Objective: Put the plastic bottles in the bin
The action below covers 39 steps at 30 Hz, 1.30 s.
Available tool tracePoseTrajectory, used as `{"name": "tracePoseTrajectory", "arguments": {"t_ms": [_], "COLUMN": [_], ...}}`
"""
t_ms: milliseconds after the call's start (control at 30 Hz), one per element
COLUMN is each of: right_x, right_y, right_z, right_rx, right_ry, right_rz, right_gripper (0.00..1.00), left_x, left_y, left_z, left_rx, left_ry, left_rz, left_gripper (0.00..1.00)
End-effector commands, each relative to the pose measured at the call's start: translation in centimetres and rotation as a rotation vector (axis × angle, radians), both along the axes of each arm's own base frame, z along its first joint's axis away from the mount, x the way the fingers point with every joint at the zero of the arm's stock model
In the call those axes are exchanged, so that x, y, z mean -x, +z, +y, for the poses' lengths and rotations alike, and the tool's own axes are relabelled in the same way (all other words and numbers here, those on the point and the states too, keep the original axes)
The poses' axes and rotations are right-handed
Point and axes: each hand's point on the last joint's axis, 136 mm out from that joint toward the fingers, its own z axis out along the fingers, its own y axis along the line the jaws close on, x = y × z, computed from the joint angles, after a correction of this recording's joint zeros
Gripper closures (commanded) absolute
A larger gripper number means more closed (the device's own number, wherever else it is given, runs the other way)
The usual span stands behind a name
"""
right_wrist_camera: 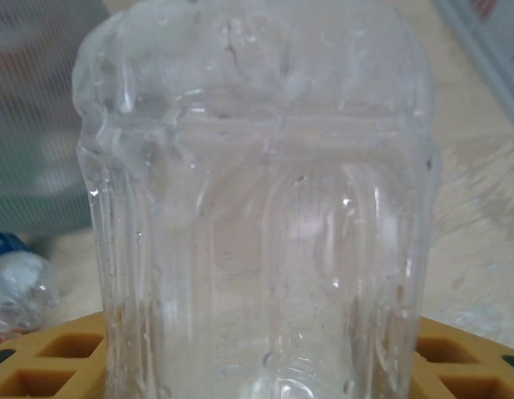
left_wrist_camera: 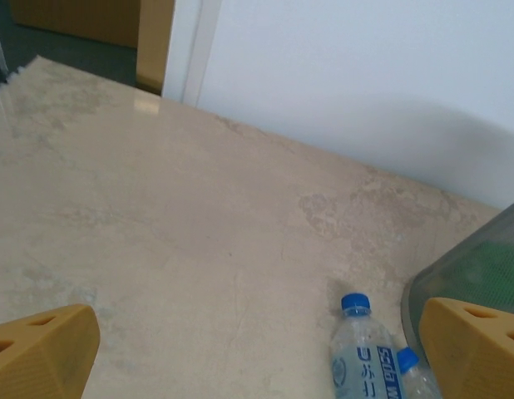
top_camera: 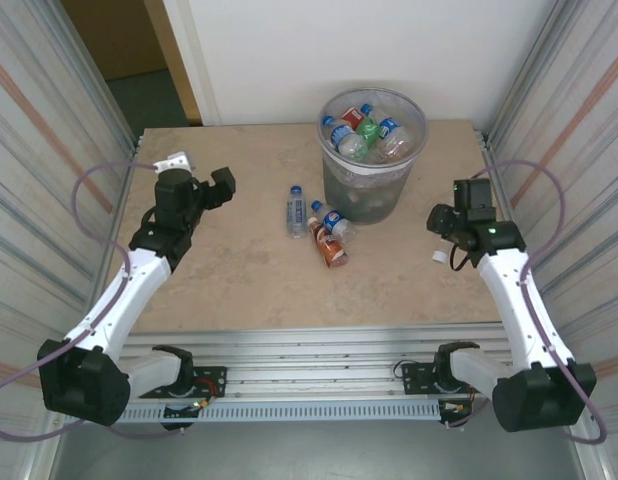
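Observation:
The bin, a translucent grey wastebasket, stands at the back middle with several plastic bottles inside. Three more lie on the table in front of it: a clear blue-capped one, a blue-labelled one and an orange-brown one. My right gripper is shut on a clear ribbed bottle, which stands between its yellow fingers. It hangs right of the bin. My left gripper is open and empty, left of the blue-capped bottle and the bin.
Striped curtains close in both sides of the beige table. A white wall runs behind the bin. A slotted aluminium rail carries the arm bases at the near edge.

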Motion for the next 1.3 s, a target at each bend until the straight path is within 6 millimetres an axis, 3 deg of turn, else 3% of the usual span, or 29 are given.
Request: {"name": "tracePoseTrajectory", "arguments": {"t_ms": [0,167,433,867,933,1267], "right_x": [0.5,-1.4,-7.1,-16.1,-17.4,-24.2], "right_y": [4.2,9.1,13.5,16.1,17.2,18.8], "right_z": [-1.5,-2.3,-1.5,2.0,2.3,5.4], "right_rx": [0.053,0.054,0.045,0.112,0.141,0.210], "right_ry": [0.012,0.035,0.154,0.480,0.514,0.683], "right_rz": [-0.059,-0.154,-0.262,-0.362,-0.391,-0.497], "right_gripper": [0.52,0.51,0.52,0.52,0.52,0.50], "left_x": [0.3,1.1,1.2,2.1,2.0,0.3], "left_y": [3.9,4.1,4.0,3.2,3.2,2.6], "left_z": [1.6,2.8,2.4,-1.0,-1.4,-3.7], "left_rx": [-0.040,-0.046,-0.032,0.098,0.111,0.150], "left_ry": [0.046,0.078,0.050,-0.129,-0.147,-0.249], "left_rz": [-0.104,-0.112,-0.114,-0.115,-0.123,-0.095], "left_gripper": [0.01,0.01,0.01,0.01,0.01,0.01]}}
